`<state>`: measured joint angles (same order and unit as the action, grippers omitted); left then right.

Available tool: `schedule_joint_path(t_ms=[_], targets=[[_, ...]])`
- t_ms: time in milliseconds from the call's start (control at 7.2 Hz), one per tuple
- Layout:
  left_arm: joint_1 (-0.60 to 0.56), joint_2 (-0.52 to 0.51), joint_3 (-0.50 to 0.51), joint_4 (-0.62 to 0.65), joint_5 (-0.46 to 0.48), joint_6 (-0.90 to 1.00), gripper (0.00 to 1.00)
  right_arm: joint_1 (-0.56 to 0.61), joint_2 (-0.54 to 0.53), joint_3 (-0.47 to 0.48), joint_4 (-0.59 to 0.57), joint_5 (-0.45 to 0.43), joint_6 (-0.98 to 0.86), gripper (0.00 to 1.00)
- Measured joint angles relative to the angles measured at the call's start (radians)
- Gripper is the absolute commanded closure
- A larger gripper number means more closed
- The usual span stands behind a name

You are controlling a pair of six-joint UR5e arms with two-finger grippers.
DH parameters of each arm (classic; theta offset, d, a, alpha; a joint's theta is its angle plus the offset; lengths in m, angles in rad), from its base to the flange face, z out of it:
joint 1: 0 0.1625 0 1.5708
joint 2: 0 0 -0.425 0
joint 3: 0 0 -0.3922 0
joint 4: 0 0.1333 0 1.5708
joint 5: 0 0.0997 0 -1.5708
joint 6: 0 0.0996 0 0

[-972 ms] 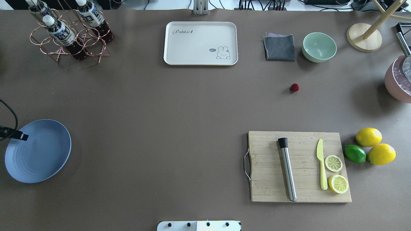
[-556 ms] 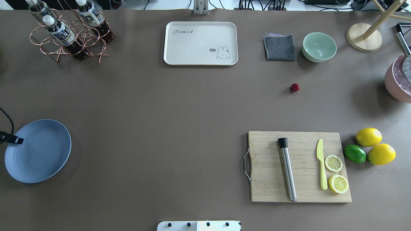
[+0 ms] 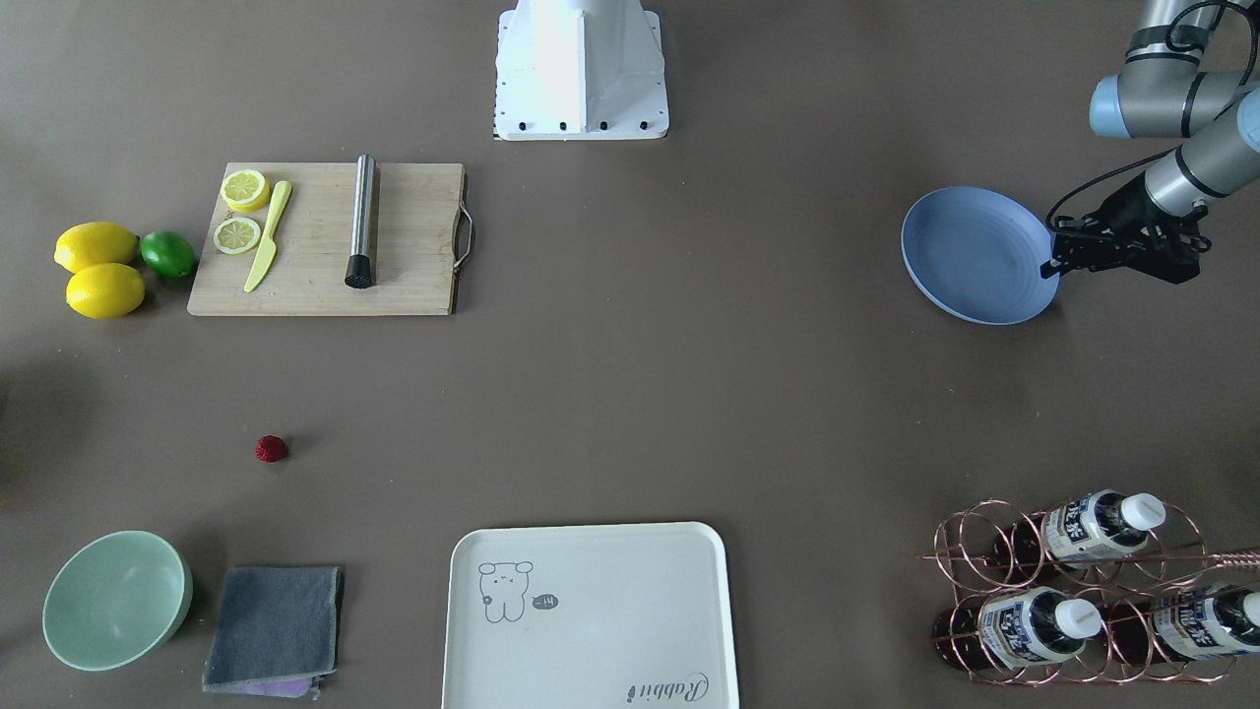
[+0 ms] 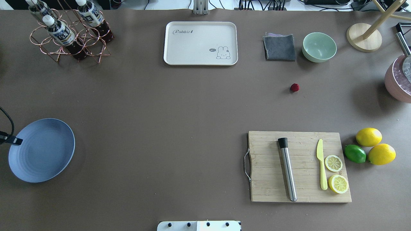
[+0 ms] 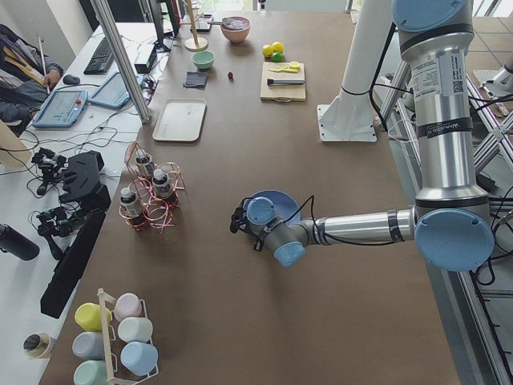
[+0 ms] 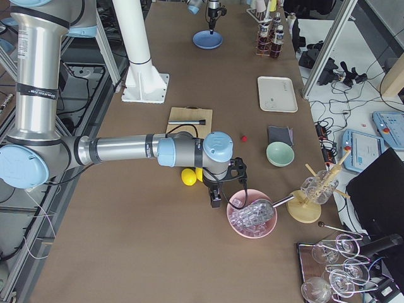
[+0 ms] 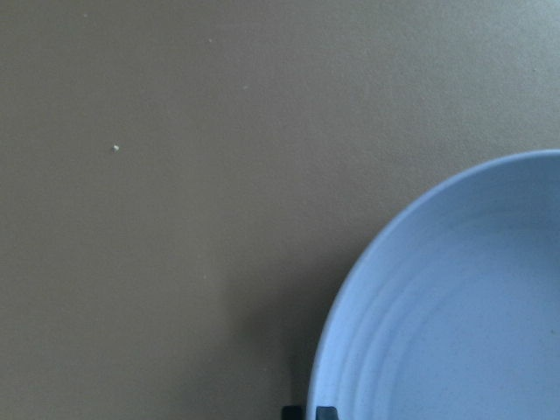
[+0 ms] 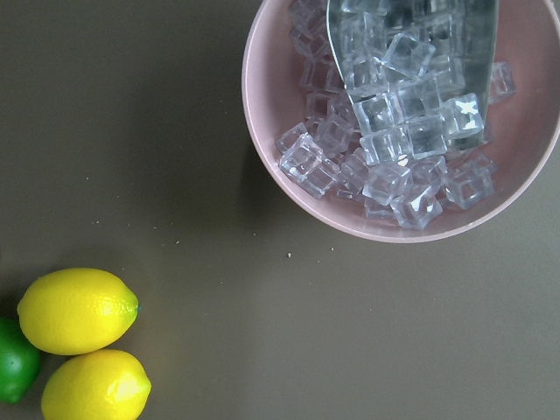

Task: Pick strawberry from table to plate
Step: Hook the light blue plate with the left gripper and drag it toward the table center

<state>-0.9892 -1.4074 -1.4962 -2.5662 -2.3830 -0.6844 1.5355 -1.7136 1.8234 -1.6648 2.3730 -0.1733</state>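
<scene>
Since a second ago the plate [image 4: 41,162] has slid a little toward the middle of the tabletop [image 4: 160,112]. The left pincer [image 3: 1055,264] has hardly moved. The strawberry [image 4: 294,87] lies where it lay.

We see the left pincer right at the plate's outer rim, on the plate's left side. In its wrist view two dark fingertips [image 7: 325,412] show at the bottom edge, close together with only a thin gap, just where the rim runs. We cannot tell whether they pinch the rim or merely stand at it.

The right pincer [image 6: 214,199] shows only in the right side view, pointing down between the lemons [image 8: 77,311] and a pink bowl [image 8: 259,131] of ice cubes [image 8: 385,131]. It stands wide open. A lime [image 8: 13,372] touches the lemons.

The strawberry sits alone on the bare tabletop in the robot's right half, well apart from the plate. It lies between a mint-green bowl [image 4: 319,47] and a wooden cutting board [image 4: 266,166], nearer the bowl. A folded grey cloth [image 4: 279,48] lies just beside that bowl. Farther along the far edge we see a white tray [image 4: 199,43] and a copper rack of bottles [image 4: 69,41].
</scene>
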Motion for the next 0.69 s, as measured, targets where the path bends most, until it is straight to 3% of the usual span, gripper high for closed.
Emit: schedule_joint_path(t_ms=[417, 694], targets=[[0.022, -0.203, -0.046, 0.006, -0.048, -0.366, 1.0, -0.001, 0.001, 0.003, 0.0, 0.0, 0.003, 0.0], [0.133, -0.385, -0.045, 0.027, -0.004, -0.611, 1.0, -0.003, 0.004, 0.001, 0.0, -0.001, 0.005, 0.0]])
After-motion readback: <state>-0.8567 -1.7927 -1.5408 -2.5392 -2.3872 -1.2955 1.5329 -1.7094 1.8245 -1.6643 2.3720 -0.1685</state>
